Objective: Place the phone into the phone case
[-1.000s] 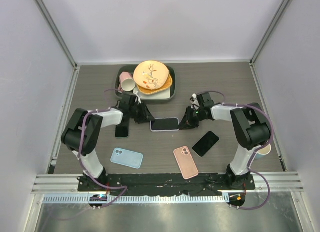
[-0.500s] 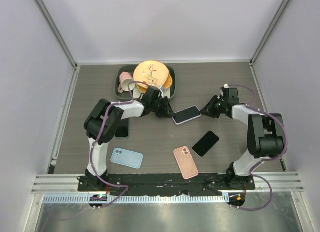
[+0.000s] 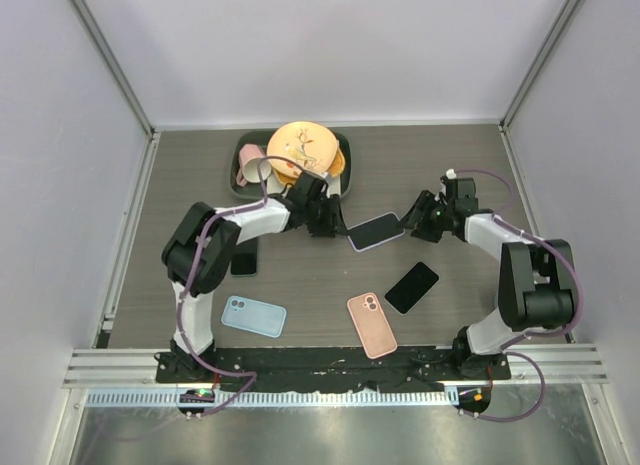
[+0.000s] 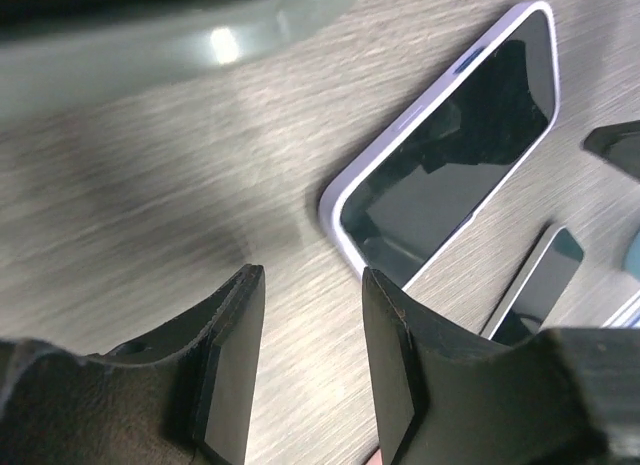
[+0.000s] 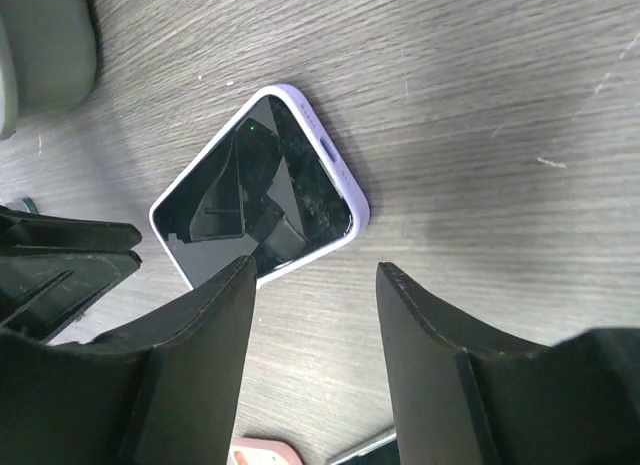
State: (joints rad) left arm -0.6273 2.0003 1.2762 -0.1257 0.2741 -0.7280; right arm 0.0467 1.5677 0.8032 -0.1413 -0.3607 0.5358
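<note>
A black phone sits inside a lavender case (image 3: 375, 230), lying flat and skewed on the table's middle. It also shows in the left wrist view (image 4: 450, 155) and the right wrist view (image 5: 255, 190). My left gripper (image 3: 327, 221) is open and empty just left of it (image 4: 310, 365), not touching. My right gripper (image 3: 413, 218) is open and empty just right of it (image 5: 315, 355). A bare black phone (image 3: 412, 287) lies nearer, and another (image 3: 244, 258) lies at the left. An empty blue case (image 3: 253, 316) and an empty pink case (image 3: 371, 324) lie near the front.
A dark tray (image 3: 342, 185) with orange plates (image 3: 303, 150) and a pink cup (image 3: 250, 165) stands at the back, close behind the left gripper. A paper cup (image 3: 533, 298) stands by the right arm. Walls enclose the table.
The cased phone has slid right and turned skew. Both arms moved right with it; the fingers now stand a little off its ends.
</note>
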